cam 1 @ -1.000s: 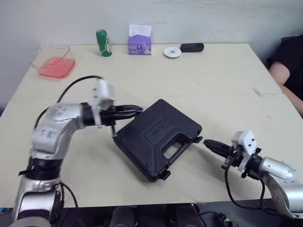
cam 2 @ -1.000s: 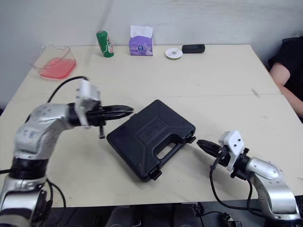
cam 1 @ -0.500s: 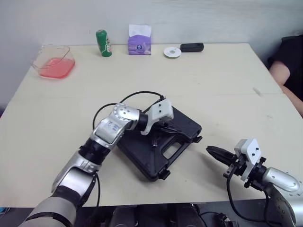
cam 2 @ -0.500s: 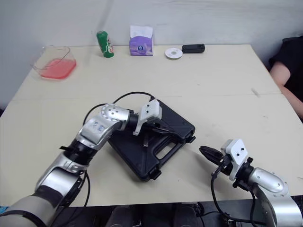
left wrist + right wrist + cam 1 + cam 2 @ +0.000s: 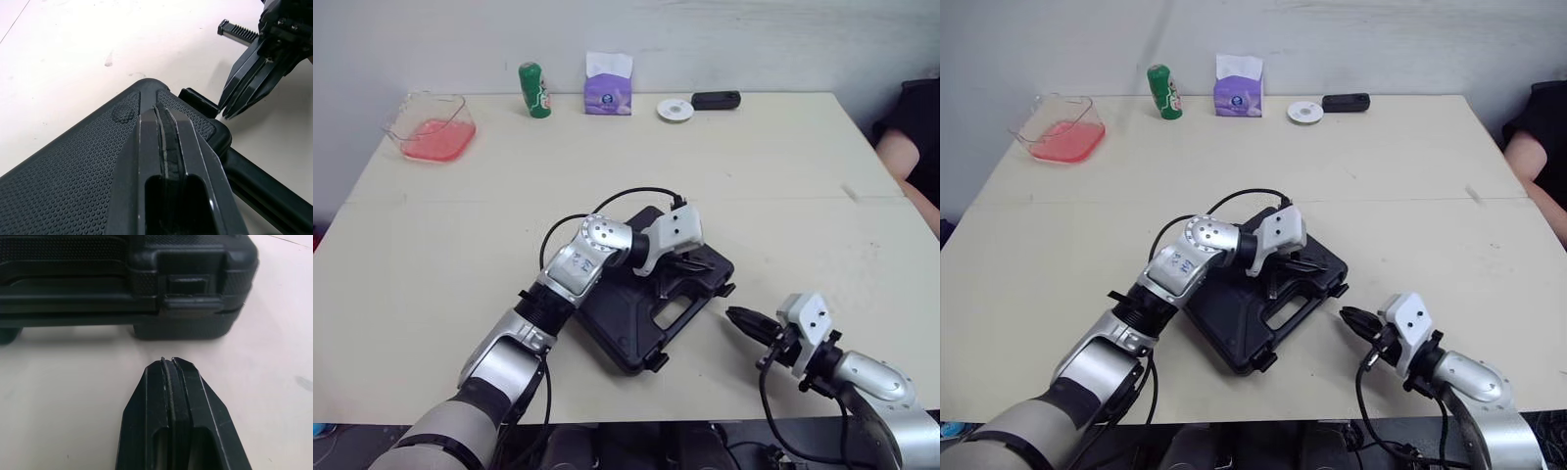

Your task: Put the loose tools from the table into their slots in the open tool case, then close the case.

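Both grippers have their black fingers pressed together and hold nothing. The black plastic tool case (image 5: 626, 333) lies shut on the cream table (image 5: 783, 176), near the front edge and turned at an angle. Its handle cut-out (image 5: 672, 311) faces the robot's right.

The left gripper (image 5: 161, 110) reaches across the case. Its joined tips sit over the dimpled lid close to the handle-side edge; whether they touch the lid cannot be told. The right gripper (image 5: 168, 363) is low over the table just beside the case. Its tips point at the side wall that carries the latch (image 5: 191, 286), with a strip of bare table between tips and case. The two grippers' tips are near each other but apart.

Along the far edge stand a green can (image 5: 534, 90), a purple tissue box (image 5: 608, 90), a white round disc (image 5: 675, 110) and a small flat black device (image 5: 716, 100). A clear container with pink contents (image 5: 429, 127) sits at the far left corner. A person's arm (image 5: 906, 162) shows at the table's right edge.
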Tool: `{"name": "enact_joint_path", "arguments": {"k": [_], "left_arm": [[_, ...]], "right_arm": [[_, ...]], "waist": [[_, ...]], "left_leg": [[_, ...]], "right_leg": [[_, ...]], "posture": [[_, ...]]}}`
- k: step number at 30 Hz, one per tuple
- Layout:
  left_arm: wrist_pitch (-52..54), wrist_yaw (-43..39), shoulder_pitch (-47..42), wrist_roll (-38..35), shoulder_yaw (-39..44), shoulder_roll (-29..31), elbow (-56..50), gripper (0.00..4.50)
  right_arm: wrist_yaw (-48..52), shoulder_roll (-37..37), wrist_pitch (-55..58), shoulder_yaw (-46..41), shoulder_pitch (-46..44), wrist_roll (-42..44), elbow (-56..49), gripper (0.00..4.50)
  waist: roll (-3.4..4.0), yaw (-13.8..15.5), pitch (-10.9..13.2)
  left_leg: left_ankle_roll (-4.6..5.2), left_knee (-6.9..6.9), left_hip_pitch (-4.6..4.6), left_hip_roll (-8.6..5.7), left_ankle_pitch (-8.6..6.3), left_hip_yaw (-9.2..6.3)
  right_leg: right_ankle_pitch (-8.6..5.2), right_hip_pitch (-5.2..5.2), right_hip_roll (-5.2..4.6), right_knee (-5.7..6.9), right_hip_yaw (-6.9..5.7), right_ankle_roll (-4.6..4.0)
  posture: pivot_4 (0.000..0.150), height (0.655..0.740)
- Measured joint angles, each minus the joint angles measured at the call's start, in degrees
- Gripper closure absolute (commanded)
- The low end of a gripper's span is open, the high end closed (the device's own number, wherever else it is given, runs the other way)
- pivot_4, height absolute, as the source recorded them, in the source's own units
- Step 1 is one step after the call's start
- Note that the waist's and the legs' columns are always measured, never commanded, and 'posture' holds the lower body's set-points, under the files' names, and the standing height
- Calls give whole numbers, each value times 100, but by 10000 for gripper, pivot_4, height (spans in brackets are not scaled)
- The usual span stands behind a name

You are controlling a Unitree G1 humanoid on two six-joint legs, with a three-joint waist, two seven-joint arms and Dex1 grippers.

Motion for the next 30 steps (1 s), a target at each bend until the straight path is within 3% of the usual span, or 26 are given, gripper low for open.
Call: {"name": "enact_joint_path", "arguments": {"k": [9,30], "left_arm": [[82,324,140,256,-96,-117,-25,44767],[219,390,297,290,-4,54,-176,44767]], "right_arm": [[14,95,-29,242,-589,-67,324,45000],[177,77,292,589,-1512,-186,727,45000]], "waist": [[-2,-15,-35],[-18,-265,-70]], "left_leg": [[10,-9,100,39,-24,-18],[5,-16,113,54,-25,-12]], "right_leg": [[0,126,-4,-46,-19,0],[-2,129,-3,-43,-21,-4]], "posture": [[1500,7400],[1500,7400]]}}
